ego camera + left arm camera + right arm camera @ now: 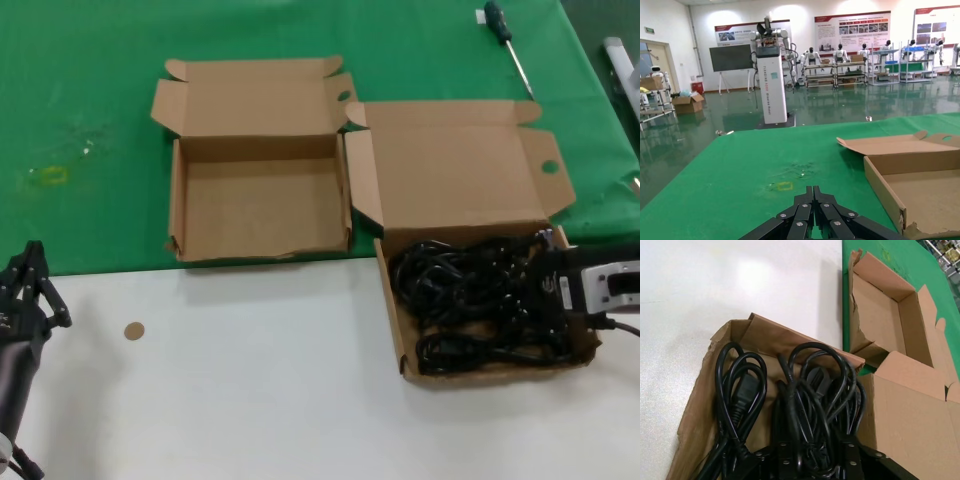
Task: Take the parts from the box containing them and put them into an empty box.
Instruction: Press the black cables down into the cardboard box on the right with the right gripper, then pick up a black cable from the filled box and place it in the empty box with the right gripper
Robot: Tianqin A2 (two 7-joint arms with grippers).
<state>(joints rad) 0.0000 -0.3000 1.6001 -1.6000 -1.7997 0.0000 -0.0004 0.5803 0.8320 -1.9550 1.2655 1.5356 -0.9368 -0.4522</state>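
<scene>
The right gripper [540,290] is down among the cords [470,300] in the full box [400,350], its fingers around a bundle; whether they pinch it cannot be told. Left of that box sits the empty box [180,200]; farther left the left gripper [30,285] hangs pressed together.

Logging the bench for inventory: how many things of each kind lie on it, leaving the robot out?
Cardboard boxes: 2, the empty box and the cord box.
Cord heaps: 1, black cords, too tangled to count singly.
Screwdrivers: 1.
Small brown discs: 1.
Total: 5.
</scene>
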